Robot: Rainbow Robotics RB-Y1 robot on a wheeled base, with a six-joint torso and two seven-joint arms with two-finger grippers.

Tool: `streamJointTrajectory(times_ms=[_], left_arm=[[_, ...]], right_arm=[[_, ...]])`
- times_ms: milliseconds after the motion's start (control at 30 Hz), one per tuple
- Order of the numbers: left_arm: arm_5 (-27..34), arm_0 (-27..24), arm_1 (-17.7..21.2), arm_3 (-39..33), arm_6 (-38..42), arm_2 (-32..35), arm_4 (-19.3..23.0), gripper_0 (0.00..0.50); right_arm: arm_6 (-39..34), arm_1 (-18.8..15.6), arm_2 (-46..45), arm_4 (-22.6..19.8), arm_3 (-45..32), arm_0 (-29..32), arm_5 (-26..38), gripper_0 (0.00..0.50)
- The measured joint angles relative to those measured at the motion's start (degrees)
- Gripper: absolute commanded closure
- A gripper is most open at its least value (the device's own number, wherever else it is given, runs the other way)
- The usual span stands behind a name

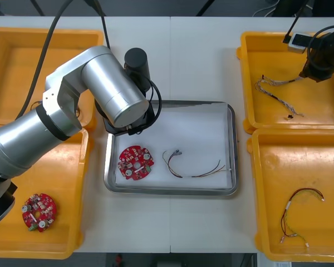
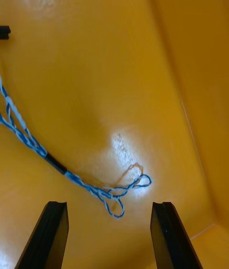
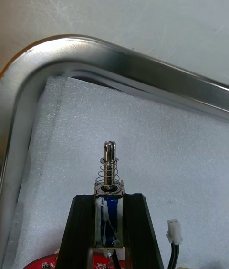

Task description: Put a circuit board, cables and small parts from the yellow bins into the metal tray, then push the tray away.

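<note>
My left gripper (image 3: 109, 201) is shut on a small metal part (image 3: 109, 166), a blue-wound body with a spring and pin. It hangs just above the white lining near a corner of the metal tray (image 3: 143, 66). In the front view the left arm (image 1: 114, 92) covers the left back part of the tray (image 1: 232, 144). A red circuit board (image 1: 134, 163) and a red and yellow cable (image 1: 195, 168) lie in the tray. My right gripper (image 2: 109, 235) stands open above the looped end of a twisted blue and white cable (image 2: 117, 193) in the far right yellow bin (image 1: 250, 78).
The near right bin (image 1: 261, 194) holds a black and red cable (image 1: 298, 214). Another circuit board (image 1: 39, 211) lies in the near left bin (image 1: 72, 183). A white connector (image 3: 174, 231) on a black wire sits beside the left fingers.
</note>
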Motion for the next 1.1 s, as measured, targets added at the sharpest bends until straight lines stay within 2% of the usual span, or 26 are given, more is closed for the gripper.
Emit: streamJointTrajectory(times_ms=[300,433,500,567,700,867,1100], left_arm=[[-0.6,0.0,0.0,0.5,0.0,-1.3,-0.3,0.468],[-0.8,0.0,0.0,0.6,0.0,-1.5,-0.9,0.418],[-0.8,0.0,0.0,0.7,0.0,-1.6,-1.1,0.354],[-0.8,0.0,0.0,0.7,0.0,-1.6,-1.3,0.311],[-0.8,0.0,0.0,0.7,0.0,-1.6,-1.7,0.155],[-0.8,0.0,0.0,0.7,0.0,-1.6,-2.0,0.101],[-0.8,0.0,0.0,0.6,0.0,-1.6,-2.2,0.076]], right_arm=[[0.0,1.1,6.4,-2.1,0.1,-0.1,-4.0,0.000],[0.0,1.1,8.2,-2.9,0.1,-0.1,-4.3,0.000],[0.0,1.1,8.5,-3.3,0.1,-0.1,-4.3,0.000],[0.0,1.1,8.7,-3.8,0.1,-0.1,-4.3,0.000],[0.0,1.1,10.2,-7.3,0.3,-0.1,-4.3,0.000],[0.0,1.1,12.7,-10.1,1.4,-0.2,-4.4,0.000],[0.0,1.1,12.9,-10.7,2.6,-0.5,-4.4,0.000]])
